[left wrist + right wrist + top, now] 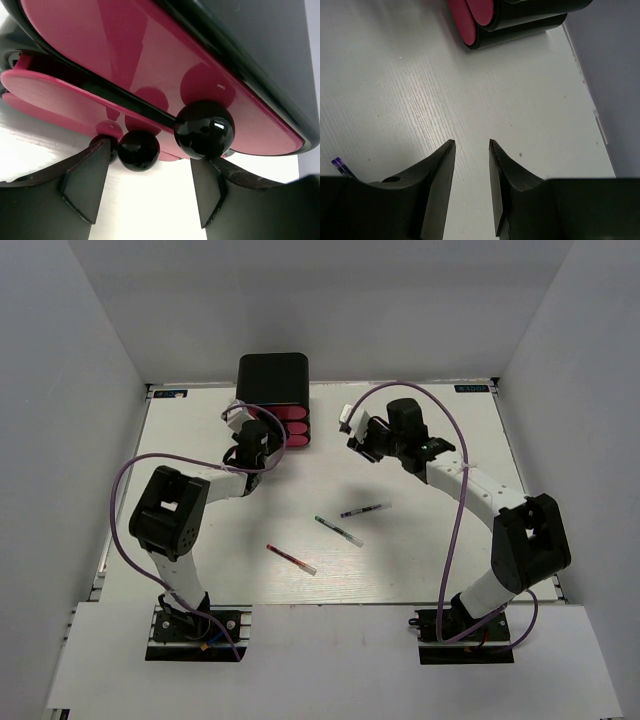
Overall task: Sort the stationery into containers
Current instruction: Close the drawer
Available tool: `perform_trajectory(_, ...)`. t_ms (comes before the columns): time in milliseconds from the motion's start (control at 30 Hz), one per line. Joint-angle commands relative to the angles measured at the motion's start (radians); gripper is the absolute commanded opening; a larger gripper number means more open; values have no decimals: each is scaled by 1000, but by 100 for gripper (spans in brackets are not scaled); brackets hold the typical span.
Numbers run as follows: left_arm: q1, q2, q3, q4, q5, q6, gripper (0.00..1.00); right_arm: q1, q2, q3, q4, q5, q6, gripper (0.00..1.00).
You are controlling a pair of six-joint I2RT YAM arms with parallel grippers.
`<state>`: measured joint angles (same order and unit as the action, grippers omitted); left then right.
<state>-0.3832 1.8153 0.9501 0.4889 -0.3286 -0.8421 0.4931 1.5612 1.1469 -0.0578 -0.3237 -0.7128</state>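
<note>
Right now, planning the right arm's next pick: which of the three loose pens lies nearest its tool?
The thin purple-ended pen, rightmost of the three; the green-marked pen and red-ended pen lie farther from the right tool.

Drawers half covered, pens told apart by color

From above, the left tool (262,432) hides part of the drawer fronts (295,426), and the three pens (339,531) on the tabletop (430,560) can be told apart by color. The left wrist view cuts the cabinet (280,60) off at its edges, and the lowest knob (111,142) sits mostly behind a finger (85,180). The right wrist view shows only a purple pen tip (337,163), the rest probably under the right tool's finger (415,200).
</note>
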Motion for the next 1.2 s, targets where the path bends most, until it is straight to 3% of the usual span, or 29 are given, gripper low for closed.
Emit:
perform_trajectory(0,4,19,42,57,-35,-20,75,-8,-43,-7,19,-21,12,39)
perform_trajectory(333,4,30,43,88,-15,-29,75,-19,-44,-13,22,-21,10,39)
perform_trajectory(600,4,-63,-123,174,72,-19,75,-21,-47,-19,22,-29,12,39)
perform_trajectory(900,4,-220,-257,163,93,6,75,-22,-59,-39,26,-37,13,39)
perform_trajectory(1167,87,-200,-326,143,123,-236,85,-30,-73,-70,38,-43,16,39)
